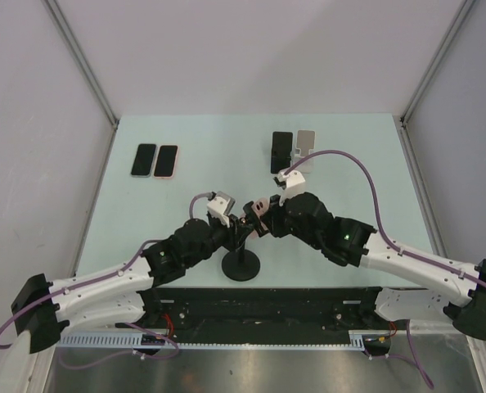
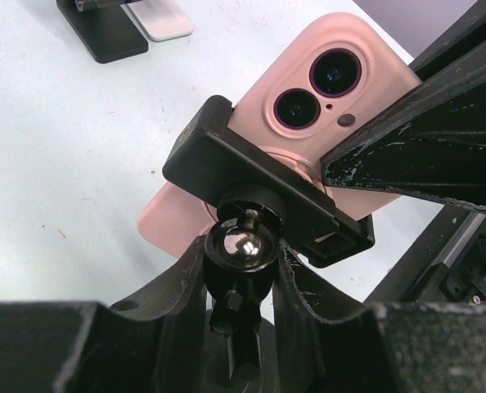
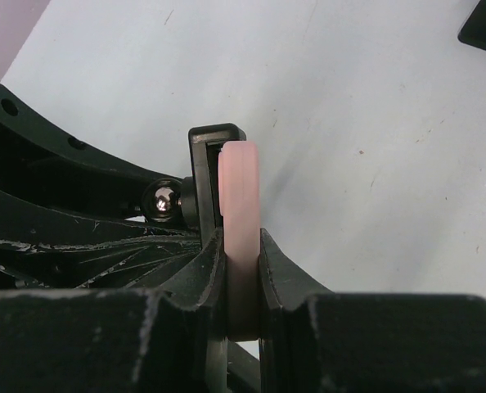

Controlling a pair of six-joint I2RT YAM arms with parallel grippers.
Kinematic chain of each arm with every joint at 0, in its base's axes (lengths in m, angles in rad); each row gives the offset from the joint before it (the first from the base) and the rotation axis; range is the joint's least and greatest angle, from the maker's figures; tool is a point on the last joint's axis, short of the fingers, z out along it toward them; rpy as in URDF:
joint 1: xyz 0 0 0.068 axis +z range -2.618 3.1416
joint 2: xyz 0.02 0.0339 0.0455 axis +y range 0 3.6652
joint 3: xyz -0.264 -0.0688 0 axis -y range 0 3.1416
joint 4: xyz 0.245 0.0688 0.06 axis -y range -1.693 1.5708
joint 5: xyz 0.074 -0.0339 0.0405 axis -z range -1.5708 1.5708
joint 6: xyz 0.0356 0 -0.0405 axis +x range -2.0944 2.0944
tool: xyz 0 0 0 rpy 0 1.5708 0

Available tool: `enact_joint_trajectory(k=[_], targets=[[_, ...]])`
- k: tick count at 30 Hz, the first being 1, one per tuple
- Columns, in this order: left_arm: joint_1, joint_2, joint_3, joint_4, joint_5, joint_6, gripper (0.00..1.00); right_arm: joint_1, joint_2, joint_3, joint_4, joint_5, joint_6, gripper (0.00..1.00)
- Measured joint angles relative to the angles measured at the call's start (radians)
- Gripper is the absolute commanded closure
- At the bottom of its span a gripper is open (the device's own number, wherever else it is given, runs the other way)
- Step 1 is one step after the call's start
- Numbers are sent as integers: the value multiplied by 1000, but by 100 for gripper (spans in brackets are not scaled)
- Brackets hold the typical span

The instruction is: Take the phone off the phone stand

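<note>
Left wrist, phone (image 2: 382, 98) showing lenses, right wrist, edge between fingers (image 3: 284, 274)

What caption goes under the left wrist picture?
Left gripper grips the phone stand by its stem, with the pink phone clamped in it.

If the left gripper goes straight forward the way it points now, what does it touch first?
Most likely the phone stand's black clamp, just beyond the ball joint that the left gripper grips; the pink phone sits behind that clamp.
</note>
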State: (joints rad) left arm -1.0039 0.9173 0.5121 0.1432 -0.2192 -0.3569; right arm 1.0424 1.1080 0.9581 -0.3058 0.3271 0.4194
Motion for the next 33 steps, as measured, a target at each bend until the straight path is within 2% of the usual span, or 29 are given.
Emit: enact_joint_trajectory(k=[24, 26, 30, 33], targets=[[-100, -1, -34, 66, -114, -10, 100, -26, -37, 2, -65, -23, 59, 100], [-109, -3, -41, 52, -113, -14, 100, -38, -38, 4, -47, 13, 73, 100], [-113, -44, -76, 2, -171, -27, 100, -135, -76, 26, -93, 215, 43, 100], [-113, -47, -77, -6, -201, -28, 100, -158, -95, 26, -117, 291, 28, 100]])
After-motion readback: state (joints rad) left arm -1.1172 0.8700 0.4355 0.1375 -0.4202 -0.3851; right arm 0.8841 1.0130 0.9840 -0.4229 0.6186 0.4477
